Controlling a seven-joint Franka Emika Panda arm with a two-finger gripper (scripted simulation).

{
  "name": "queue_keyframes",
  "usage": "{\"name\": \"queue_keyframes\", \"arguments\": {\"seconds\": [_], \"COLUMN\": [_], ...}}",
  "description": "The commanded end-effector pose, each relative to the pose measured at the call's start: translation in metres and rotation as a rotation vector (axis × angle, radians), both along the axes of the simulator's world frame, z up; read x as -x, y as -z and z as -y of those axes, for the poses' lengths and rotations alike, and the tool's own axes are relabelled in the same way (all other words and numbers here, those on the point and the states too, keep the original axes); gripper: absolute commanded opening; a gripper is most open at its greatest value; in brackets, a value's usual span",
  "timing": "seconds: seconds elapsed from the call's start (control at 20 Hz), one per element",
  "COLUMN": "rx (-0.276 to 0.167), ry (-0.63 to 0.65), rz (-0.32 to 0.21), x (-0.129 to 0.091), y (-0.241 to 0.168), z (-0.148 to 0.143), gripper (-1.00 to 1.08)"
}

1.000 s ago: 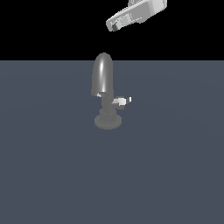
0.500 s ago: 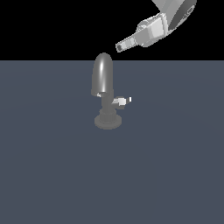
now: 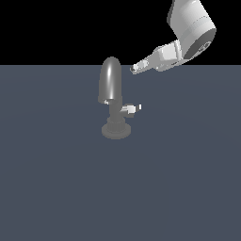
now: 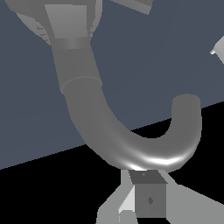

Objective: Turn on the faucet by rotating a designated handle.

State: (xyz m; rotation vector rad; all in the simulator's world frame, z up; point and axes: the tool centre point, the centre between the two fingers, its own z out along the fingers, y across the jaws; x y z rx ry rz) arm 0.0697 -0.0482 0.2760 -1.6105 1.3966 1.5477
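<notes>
The grey faucet (image 3: pixel 111 82) stands on its round disc base (image 3: pixel 116 130) in the middle of the exterior view, with its tall rounded spout up. The handle (image 3: pixel 131 109), a short lever with a white tip, sticks out from the stem toward the exterior view's right. My gripper (image 3: pixel 135 69) hangs in the air just right of the spout's top, above the handle and touching neither. Its fingers look closed together and hold nothing. In the wrist view the curved spout (image 4: pixel 131 146) fills the picture just beyond my gripper (image 4: pixel 148 197). The handle's white tip (image 4: pixel 217 46) shows at the picture's edge.
The faucet stands on a flat dark blue-grey floor (image 3: pixel 179 188). My white arm (image 3: pixel 190 28) reaches in from the upper part of the exterior view's right. Nothing else shows.
My gripper has come down and moved toward the exterior view's right, from high above to beside the spout's top. The faucet and handle have not moved.
</notes>
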Motion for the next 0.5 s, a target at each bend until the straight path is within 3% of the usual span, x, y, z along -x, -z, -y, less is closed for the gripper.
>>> {"name": "queue_keyframes", "arguments": {"seconds": [0.0,0.45], "rx": [-0.021,-0.096], "ry": [0.041,0.196], "rz": [-0.045,-0.215], "x": [-0.002,-0.001], "y": [0.014,0.069], "z": [0.004,0.014], "gripper": [-1.0,-1.0]}}
